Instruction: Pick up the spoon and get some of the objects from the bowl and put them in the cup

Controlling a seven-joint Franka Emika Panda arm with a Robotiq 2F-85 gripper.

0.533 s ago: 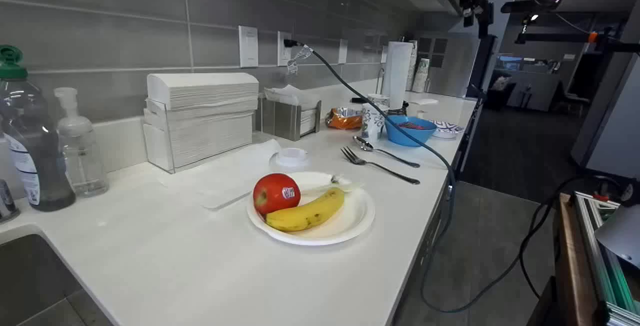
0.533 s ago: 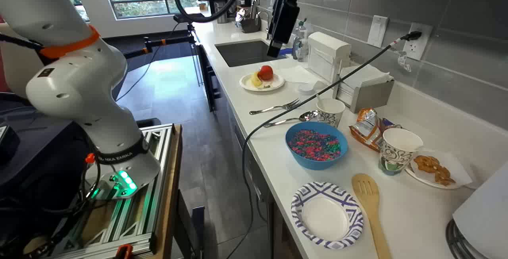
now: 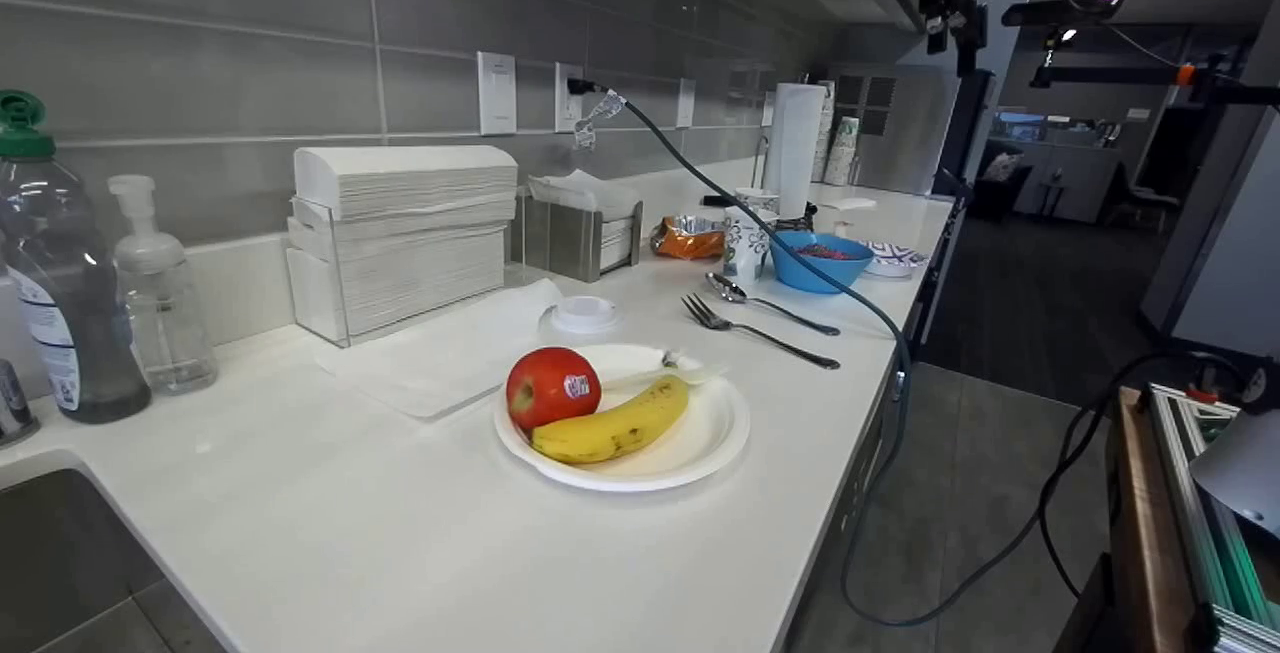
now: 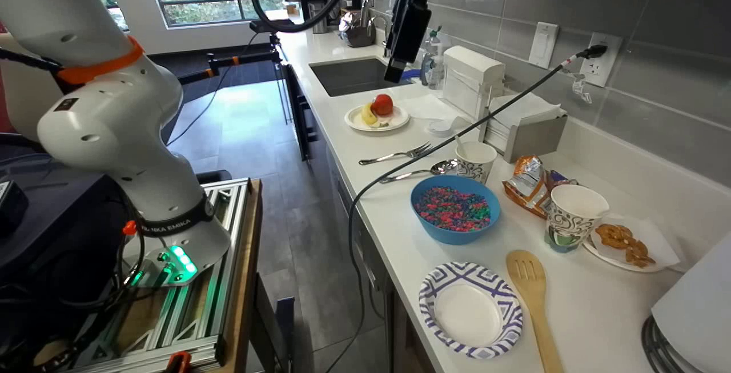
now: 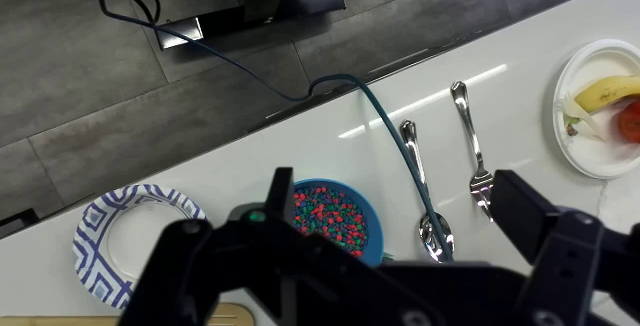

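Observation:
The metal spoon (image 4: 444,167) lies on the counter beside the blue bowl (image 4: 455,238) in both exterior views. The bowl holds many small red, green and blue pieces. Two patterned paper cups stand there: a near-bowl cup (image 4: 476,163) with something thin sticking out of it, and a cup (image 4: 573,221) by the pretzel plate. My gripper (image 5: 395,201) is open and empty, high above the counter. In the wrist view the spoon (image 5: 428,235) lies between the fingers, and the left finger covers part of the bowl (image 5: 376,231). The cups are hidden there.
A dark cable (image 4: 420,157) runs from the wall outlet across the spoon and over the counter edge. A fork (image 5: 481,181) lies beside the spoon. A fruit plate (image 3: 715,448), a patterned plate (image 4: 431,304), a wooden spatula (image 4: 535,299) and a snack bag (image 4: 526,187) are around.

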